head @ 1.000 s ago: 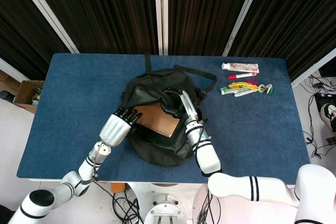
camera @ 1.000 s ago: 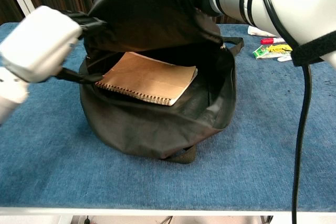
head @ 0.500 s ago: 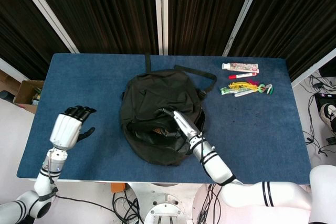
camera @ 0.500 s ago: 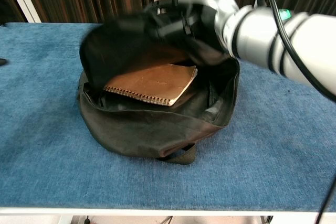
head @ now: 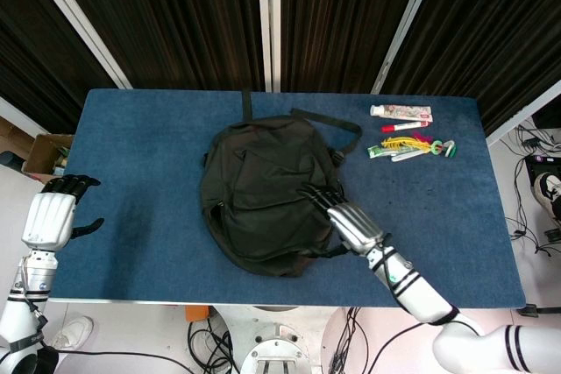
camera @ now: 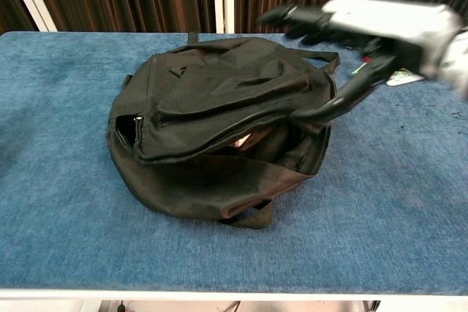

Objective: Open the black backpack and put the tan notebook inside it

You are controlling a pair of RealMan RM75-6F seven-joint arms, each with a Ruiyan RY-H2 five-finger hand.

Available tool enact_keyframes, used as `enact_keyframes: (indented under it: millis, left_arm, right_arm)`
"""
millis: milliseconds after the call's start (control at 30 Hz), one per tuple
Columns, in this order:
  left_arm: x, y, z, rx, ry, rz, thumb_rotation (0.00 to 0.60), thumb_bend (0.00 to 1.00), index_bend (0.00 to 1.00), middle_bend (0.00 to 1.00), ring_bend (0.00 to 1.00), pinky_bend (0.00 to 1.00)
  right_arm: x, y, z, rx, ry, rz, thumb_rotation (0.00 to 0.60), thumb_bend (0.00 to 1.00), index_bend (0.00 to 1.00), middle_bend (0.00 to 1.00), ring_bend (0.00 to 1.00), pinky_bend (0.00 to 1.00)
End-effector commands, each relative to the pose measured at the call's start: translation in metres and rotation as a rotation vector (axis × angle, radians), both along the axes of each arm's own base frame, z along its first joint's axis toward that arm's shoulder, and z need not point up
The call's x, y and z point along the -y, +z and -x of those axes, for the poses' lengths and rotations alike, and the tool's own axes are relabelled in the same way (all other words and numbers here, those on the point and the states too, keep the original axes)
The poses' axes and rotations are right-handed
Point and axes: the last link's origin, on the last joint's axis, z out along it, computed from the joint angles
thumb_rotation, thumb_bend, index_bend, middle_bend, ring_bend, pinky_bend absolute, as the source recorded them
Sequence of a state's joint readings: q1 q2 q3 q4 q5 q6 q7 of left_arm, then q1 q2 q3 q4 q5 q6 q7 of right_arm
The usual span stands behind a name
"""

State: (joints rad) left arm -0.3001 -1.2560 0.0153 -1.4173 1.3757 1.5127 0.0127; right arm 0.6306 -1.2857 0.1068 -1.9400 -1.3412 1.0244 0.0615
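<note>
The black backpack (head: pixel 263 188) lies flat in the middle of the blue bench (head: pixel 131 137), and its flap has come down over the opening. In the chest view only a small tan piece of the notebook (camera: pixel 245 139) shows through the gap under the flap, so the notebook is inside the bag.

The right hand (head: pixel 353 222) is beside the right edge of the backpack. Its fingers (head: pixel 317 193) are stretched out and apart, and they hold nothing; in the chest view the thumb seems to touch the rim of the bag, but the blur makes this uncertain.

The left hand (head: pixel 51 216) is at the left edge of the bench, well apart from the bag, with fingers spread and empty.

Some pens and small packets (head: pixel 405 133) lie at the far right corner.
</note>
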Motion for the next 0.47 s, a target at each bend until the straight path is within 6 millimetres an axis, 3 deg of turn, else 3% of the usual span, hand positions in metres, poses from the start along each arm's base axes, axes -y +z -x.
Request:
enact_keyframes:
  millis: [33,233,467]
  left_arm:
    - [0.012,0.016,0.011,0.017,0.032,-0.011,0.600,0.00,0.21,0.23,0.19,0.23]
    - [0.037,0.031,0.024,0.014,0.055,-0.015,0.600,0.00,0.19,0.21,0.16,0.20]
    - [0.072,0.032,0.027,0.021,0.087,0.000,0.600,0.00,0.19,0.21,0.16,0.20]
  right_arm:
    - [-0.014,0.054,0.057,-0.057,-0.053,0.158,0.600,0.18,0.00,0.05,0.00,0.00]
    - [-0.038,0.100,0.123,-0.303,-0.156,0.390,0.600,0.23,0.00,0.08,0.00,0.00]
    - [-0.081,0.128,0.174,-0.335,-0.294,0.553,0.600,0.24,0.00,0.07,0.00,0.00]
